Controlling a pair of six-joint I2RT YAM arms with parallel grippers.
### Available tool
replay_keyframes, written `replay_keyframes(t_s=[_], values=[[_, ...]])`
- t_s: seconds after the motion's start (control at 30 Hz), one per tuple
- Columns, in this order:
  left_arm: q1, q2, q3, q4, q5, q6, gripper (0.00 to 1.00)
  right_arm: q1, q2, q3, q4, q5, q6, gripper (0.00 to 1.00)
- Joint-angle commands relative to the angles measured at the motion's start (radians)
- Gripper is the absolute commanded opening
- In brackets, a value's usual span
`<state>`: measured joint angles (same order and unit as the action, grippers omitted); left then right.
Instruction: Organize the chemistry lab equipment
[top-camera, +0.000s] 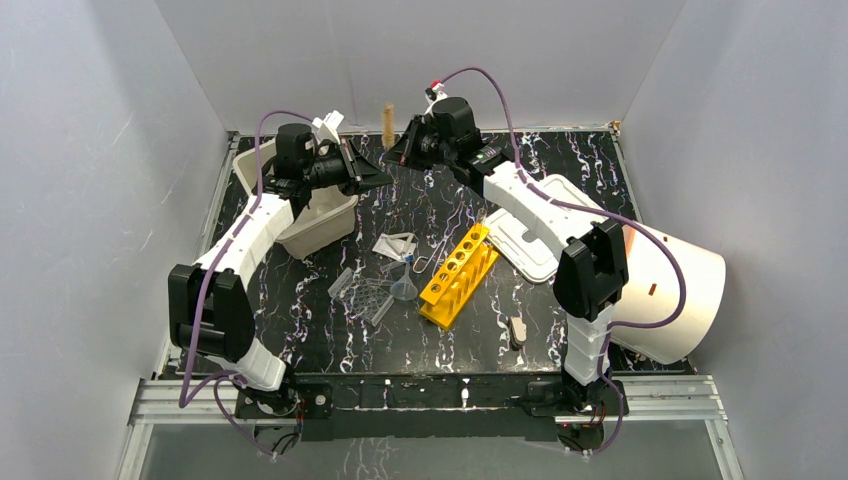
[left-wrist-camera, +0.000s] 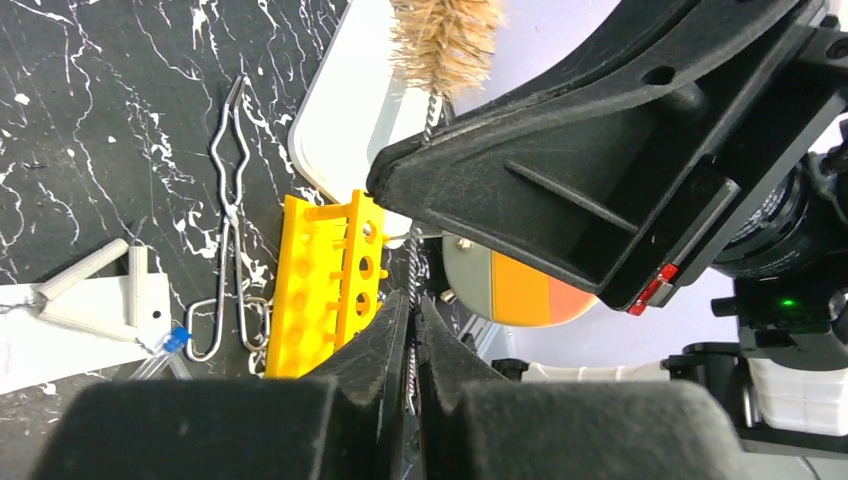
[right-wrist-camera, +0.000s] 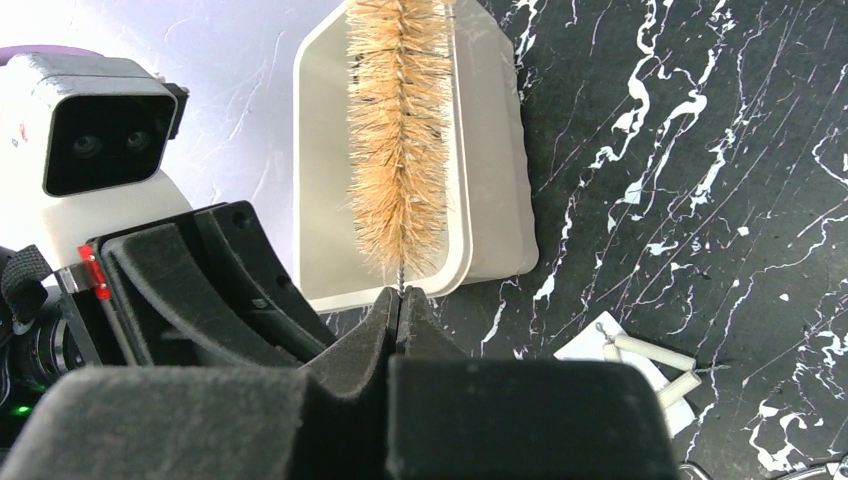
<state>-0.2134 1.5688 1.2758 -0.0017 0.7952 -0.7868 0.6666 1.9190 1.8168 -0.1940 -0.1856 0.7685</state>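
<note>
A tan bristle brush (top-camera: 388, 122) on a twisted wire stem stands upright at the back of the table. My left gripper (left-wrist-camera: 412, 298) is shut on the wire stem lower down; my right gripper (right-wrist-camera: 398, 295) is shut on it just below the bristles (right-wrist-camera: 400, 140). In the top view the left gripper (top-camera: 372, 173) and the right gripper (top-camera: 400, 150) meet tip to tip. The yellow tube rack (top-camera: 458, 273), a clear funnel (top-camera: 404, 288), a clear ridged tray (top-camera: 362, 293), wire tongs (left-wrist-camera: 228, 230) and a white triangle piece (top-camera: 395, 245) lie mid-table.
The beige bin (top-camera: 320, 225) stands open at the back left, under the left arm. Its white lid (top-camera: 525, 240) lies right of the rack. The big white cylinder (top-camera: 680, 290) fills the right side. A small tan item (top-camera: 517, 330) lies near the right arm's base.
</note>
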Motion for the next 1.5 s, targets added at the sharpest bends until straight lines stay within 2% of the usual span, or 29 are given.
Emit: replay_keyframes(t_s=[0.0,0.03,0.07,0.17,0.23,0.3,0.53,0.63,0.77,1.03,1.3,1.47], values=[[0.0,-0.013,0.007,0.017,0.015,0.011,0.0,-0.005,-0.057,-0.01,0.086,-0.052,-0.006,0.0],[0.0,-0.014,0.012,0.011,0.007,0.021,0.0,-0.007,-0.058,-0.012,0.086,-0.056,-0.013,0.0],[0.0,-0.017,0.02,-0.018,-0.009,0.04,0.0,-0.007,-0.06,-0.014,0.085,-0.055,-0.019,0.09],[0.0,-0.022,0.066,-0.132,-0.113,0.108,0.0,-0.016,-0.073,-0.03,0.098,-0.067,-0.05,0.46],[0.002,-0.023,0.103,-0.212,-0.199,0.158,0.0,-0.027,-0.079,-0.033,0.094,-0.068,-0.054,0.64],[0.003,-0.027,0.138,-0.291,-0.306,0.2,0.0,-0.039,-0.087,-0.035,0.093,-0.069,-0.054,0.71],[0.039,-0.058,0.215,-0.528,-0.724,0.247,0.0,-0.045,-0.117,-0.06,0.137,-0.121,-0.09,0.73],[0.077,-0.064,0.206,-0.609,-0.851,0.246,0.0,-0.045,-0.119,-0.074,0.134,-0.126,-0.089,0.73],[0.14,-0.052,0.2,-0.697,-0.953,0.271,0.0,-0.045,-0.119,-0.09,0.127,-0.126,-0.083,0.73],[0.24,0.045,0.226,-0.787,-0.992,0.295,0.0,-0.045,-0.111,-0.1,0.109,-0.121,-0.072,0.71],[0.246,0.153,0.258,-0.803,-0.977,0.354,0.0,-0.045,-0.097,-0.088,0.091,-0.114,-0.073,0.71],[0.247,0.208,0.271,-0.811,-1.014,0.352,0.0,-0.045,-0.091,-0.078,0.087,-0.115,-0.075,0.7]])
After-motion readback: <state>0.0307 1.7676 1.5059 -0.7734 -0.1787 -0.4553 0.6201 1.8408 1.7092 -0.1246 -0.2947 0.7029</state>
